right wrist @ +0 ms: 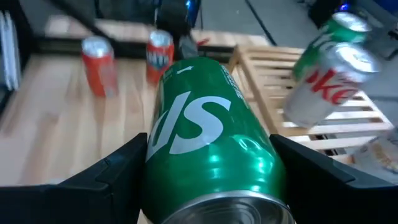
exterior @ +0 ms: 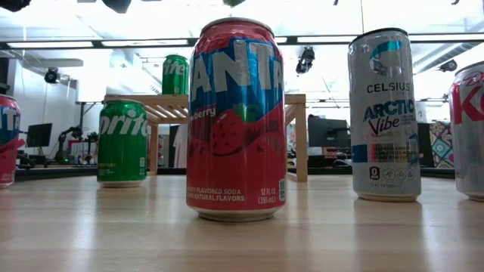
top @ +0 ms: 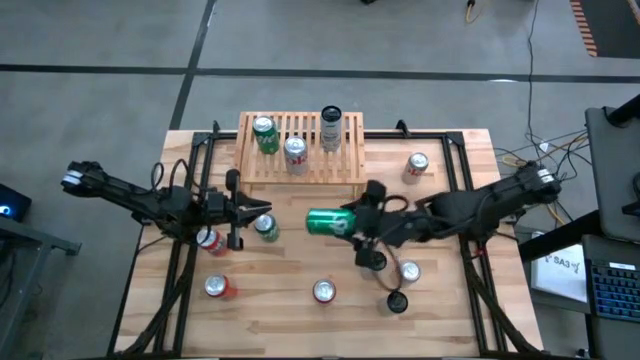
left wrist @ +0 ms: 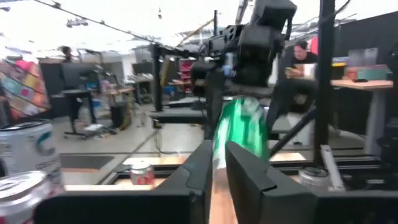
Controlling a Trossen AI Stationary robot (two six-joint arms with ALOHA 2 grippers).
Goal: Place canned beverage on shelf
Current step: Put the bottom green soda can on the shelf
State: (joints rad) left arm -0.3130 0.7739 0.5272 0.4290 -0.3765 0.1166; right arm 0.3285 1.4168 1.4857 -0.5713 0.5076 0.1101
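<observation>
My right gripper [top: 338, 222] is shut on a green canned beverage [top: 320, 221] that lies level in the air above the table's middle, just in front of the shelf [top: 345, 160]. The shelf is a low light-wood slatted rack at the table's far side. On it stand a green can [top: 265, 134], a silver can [top: 296, 153] and a tall slim can [top: 331, 128]. My left gripper [top: 258, 212] hovers left of centre, shut with nothing between its fingers [left wrist: 202, 171], beside an upright green can [top: 266, 228]. My right gripper pinches the green can's round wall [right wrist: 155, 155] between its two fingers [right wrist: 115, 177], one on each side. The fingers come from the table's right, slanting a little down, and lie along the can. The can lies on its side, lifted clear, sticking out toward the table's left.
Loose cans stand about the table: a red one [top: 211, 240] under my left arm, others near the front edge [top: 218, 288] [top: 323, 291] [top: 397, 302] and at the right [top: 407, 272] [top: 418, 166]. A black frame [top: 455, 160] runs round the table's edges.
</observation>
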